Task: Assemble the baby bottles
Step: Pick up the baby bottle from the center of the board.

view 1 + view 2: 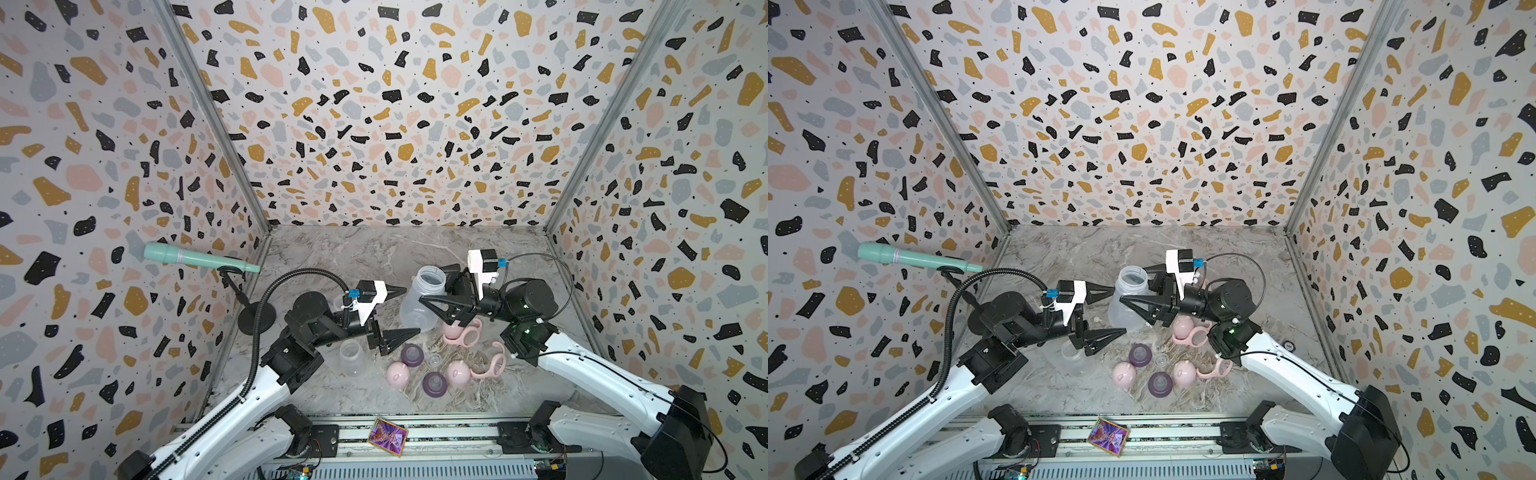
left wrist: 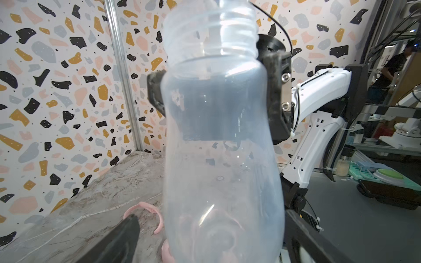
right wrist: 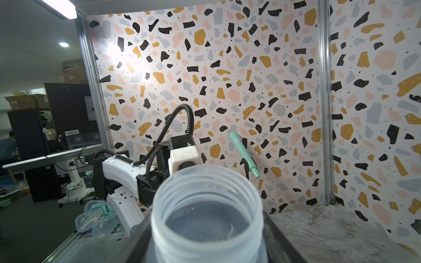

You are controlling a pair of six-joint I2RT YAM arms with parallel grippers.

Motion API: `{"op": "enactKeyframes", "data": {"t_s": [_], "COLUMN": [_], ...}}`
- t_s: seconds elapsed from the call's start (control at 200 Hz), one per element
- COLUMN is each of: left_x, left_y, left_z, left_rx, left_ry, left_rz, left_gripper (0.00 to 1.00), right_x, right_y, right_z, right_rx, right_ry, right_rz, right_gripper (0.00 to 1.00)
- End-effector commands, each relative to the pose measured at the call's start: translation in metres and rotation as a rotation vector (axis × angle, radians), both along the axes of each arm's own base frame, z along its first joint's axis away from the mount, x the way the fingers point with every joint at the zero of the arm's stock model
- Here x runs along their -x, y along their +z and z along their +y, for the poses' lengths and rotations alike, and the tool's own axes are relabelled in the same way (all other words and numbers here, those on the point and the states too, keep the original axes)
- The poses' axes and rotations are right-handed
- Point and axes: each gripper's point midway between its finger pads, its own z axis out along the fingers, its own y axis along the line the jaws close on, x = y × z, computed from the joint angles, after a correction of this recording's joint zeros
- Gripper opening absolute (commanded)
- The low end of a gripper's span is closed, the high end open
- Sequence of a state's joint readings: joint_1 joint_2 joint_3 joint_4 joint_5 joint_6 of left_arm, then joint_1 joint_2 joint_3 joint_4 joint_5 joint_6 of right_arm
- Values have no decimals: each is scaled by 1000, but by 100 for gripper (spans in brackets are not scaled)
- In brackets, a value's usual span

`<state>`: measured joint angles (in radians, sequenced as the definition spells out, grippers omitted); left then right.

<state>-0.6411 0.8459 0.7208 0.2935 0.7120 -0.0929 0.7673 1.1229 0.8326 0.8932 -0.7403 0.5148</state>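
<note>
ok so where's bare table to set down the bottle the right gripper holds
Bare: the far strip of the table along the back wall, beyond the held bottle, and the near strip before the front rail. Crowded: the middle, where purple teat rings, pink caps, pink collars and a second bottle lie close together.

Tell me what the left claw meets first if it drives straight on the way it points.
The clear bottle gripped by the right claw. In the left wrist view it stands right ahead, between the fingers of the open left claw; the exact gap is hard to judge.
</note>
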Motion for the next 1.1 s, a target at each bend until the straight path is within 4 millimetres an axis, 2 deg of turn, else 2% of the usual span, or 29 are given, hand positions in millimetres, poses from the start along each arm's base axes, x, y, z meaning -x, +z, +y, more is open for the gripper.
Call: {"op": "enactKeyframes", "data": {"t_s": [0.0,0.406,0.931,1.096], "left_x": [10,11,8,9], "left_y": [41,43,46,48], "left_z": [2,-9,-17,-18], "left_rx": [97,113,142,164], "left_ry": [-42,-125,-152,-157], "left_rz": [-64,29,80,92], "left_gripper": [95,89,77,87], "right_x": [24,40,36,36], "right_y": [19,20,13,15], "right_z": [-3,7,11,8], "right_rx": [-76,-137,-177,-213], "right_ry": [81,150,147,150], "right_rz": [-70,-115,-99,-112], "right_gripper": [13,10,6,4]}}
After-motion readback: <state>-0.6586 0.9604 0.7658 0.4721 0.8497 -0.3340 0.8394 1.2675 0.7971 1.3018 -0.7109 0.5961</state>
